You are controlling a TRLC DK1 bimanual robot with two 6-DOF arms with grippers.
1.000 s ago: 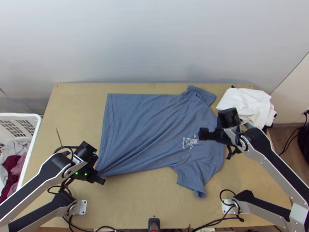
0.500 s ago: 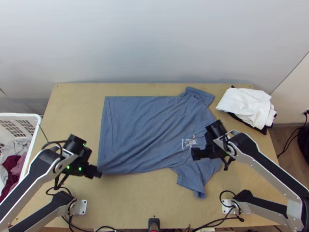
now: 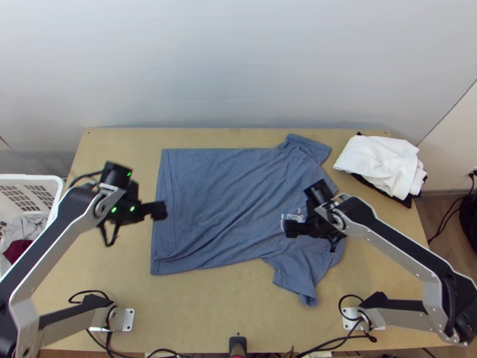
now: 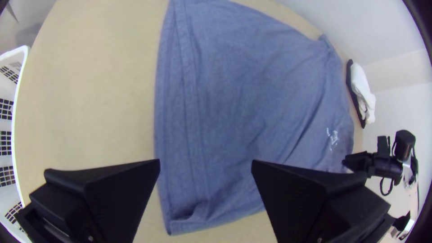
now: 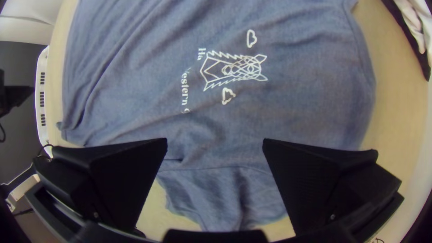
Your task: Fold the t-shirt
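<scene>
A blue t-shirt (image 3: 220,197) lies spread on the table, its hem toward the left and its sleeves toward the right, with soft wrinkles and a white print on the chest. Over the hem edge is my left gripper (image 3: 158,210); in the left wrist view that gripper (image 4: 205,164) stands open above the cloth, nothing between its fingers. Above the chest, beside the print, is my right gripper (image 3: 291,228). The right wrist view has this gripper (image 5: 215,143) open over the shirt (image 5: 234,121), near the seam of the lower sleeve.
A white cloth (image 3: 378,161) lies on a black one at the table's back right. A white laundry basket (image 3: 58,194) with clothes stands off the left edge. Bare tabletop (image 3: 226,310) runs along the front.
My left gripper has let go of the near hem corner and moved up the picture; that corner now lies flat. My right gripper has moved left and slightly down over the chest.
</scene>
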